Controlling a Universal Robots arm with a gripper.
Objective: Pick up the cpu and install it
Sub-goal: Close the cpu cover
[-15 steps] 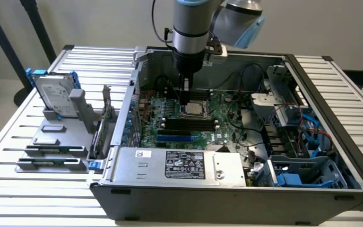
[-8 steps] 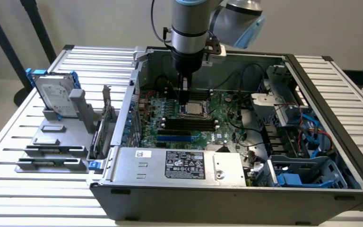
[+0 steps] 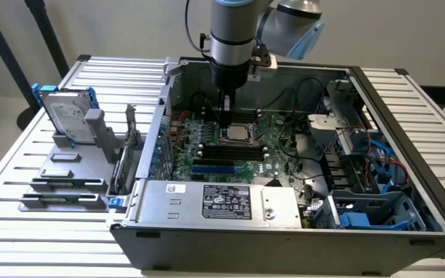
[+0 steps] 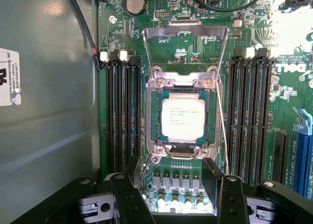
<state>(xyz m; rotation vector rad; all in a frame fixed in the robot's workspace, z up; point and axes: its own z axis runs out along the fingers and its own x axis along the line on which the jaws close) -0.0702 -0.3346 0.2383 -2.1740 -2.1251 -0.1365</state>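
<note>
The cpu (image 4: pixel 183 118), a small square chip with a shiny silver top, lies flat inside the metal socket frame (image 4: pixel 157 117) on the green motherboard (image 4: pixel 161 53). The socket's hinged retention plate (image 4: pixel 186 31) stands flipped back. In the exterior view the cpu (image 3: pixel 236 134) sits mid-board inside the open computer case (image 3: pixel 284 231). My gripper (image 3: pixel 226 117) hangs just above and beside it. In the wrist view the gripper (image 4: pixel 173 187) is open, its two black fingers (image 4: pixel 128 187) spread wide with nothing between them, and they stay clear of the chip.
Black memory slots (image 4: pixel 122 116) flank the socket on both sides. A power supply (image 3: pixel 222 202) fills the case's front. Black cables (image 3: pixel 300 92) cross the back of the case. On the exterior view's left, a grey rack (image 3: pixel 68 174) holds a blue-framed hard drive (image 3: pixel 66 119).
</note>
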